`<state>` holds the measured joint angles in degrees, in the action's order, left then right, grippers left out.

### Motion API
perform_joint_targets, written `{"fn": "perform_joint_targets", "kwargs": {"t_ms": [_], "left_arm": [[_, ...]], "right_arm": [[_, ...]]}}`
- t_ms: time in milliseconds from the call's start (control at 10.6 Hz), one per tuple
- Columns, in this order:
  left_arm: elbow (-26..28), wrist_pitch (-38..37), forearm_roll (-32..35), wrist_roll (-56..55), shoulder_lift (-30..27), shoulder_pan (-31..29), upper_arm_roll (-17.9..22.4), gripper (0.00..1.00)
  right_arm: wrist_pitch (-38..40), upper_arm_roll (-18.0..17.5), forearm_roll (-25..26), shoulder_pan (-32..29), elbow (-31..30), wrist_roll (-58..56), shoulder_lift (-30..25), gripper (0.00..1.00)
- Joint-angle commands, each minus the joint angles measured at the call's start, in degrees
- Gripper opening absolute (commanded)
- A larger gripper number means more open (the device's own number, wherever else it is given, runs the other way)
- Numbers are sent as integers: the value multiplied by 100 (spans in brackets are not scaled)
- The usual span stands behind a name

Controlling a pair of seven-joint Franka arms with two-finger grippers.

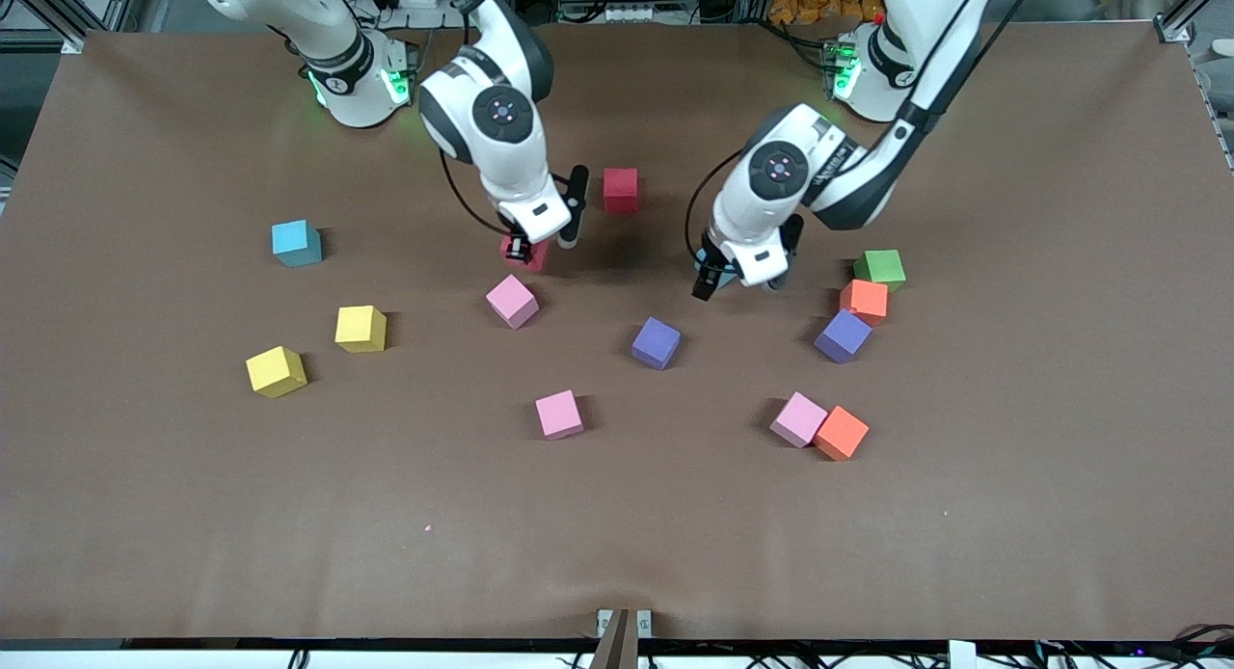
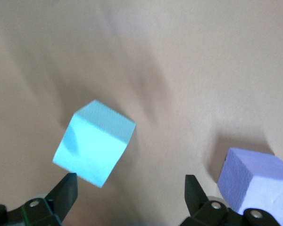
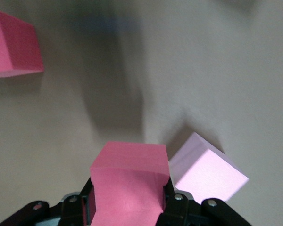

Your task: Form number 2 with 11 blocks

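Right, the right gripper (image 1: 522, 250) has its fingers clenched on a red cube (image 3: 128, 186), squeezing the foam in at the sides, over mid-tabletop. Just beside it sits a pink cube (image 1: 512, 300); a second red cube (image 1: 621, 189) lies nearer the robots' edge. The left gripper (image 1: 725, 281) hangs with fingers released above a light blue cube (image 2: 94, 142), a purple cube (image 1: 657, 342) close by. A green cube (image 1: 881, 268) touches an orange cube (image 1: 865, 300) toward the left arm's end. No digit stands on the brown tabletop (image 1: 617, 553). No readable writing.
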<state>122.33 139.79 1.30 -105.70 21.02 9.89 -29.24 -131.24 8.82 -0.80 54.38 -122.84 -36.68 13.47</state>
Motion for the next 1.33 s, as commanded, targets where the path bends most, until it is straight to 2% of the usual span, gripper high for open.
{"fn": "perform_joint_targets", "kwargs": {"t_ms": [0,284,947,1231], "left_arm": [[-16,-101,143,460,121,40,6,100],[98,-101,152,673,288,119,6,100],[116,-101,231,1033,420,128,6,100],[11,-416,222,1341,359,40,24,100]], "right_arm": [[29,14,27,309,-48,257,-64,27],[-15,14,36,775,-65,863,24,27],[-508,-3,1,1180,-346,864,217,27],[-586,-3,-183,1391,-346,873,340,27]]}}
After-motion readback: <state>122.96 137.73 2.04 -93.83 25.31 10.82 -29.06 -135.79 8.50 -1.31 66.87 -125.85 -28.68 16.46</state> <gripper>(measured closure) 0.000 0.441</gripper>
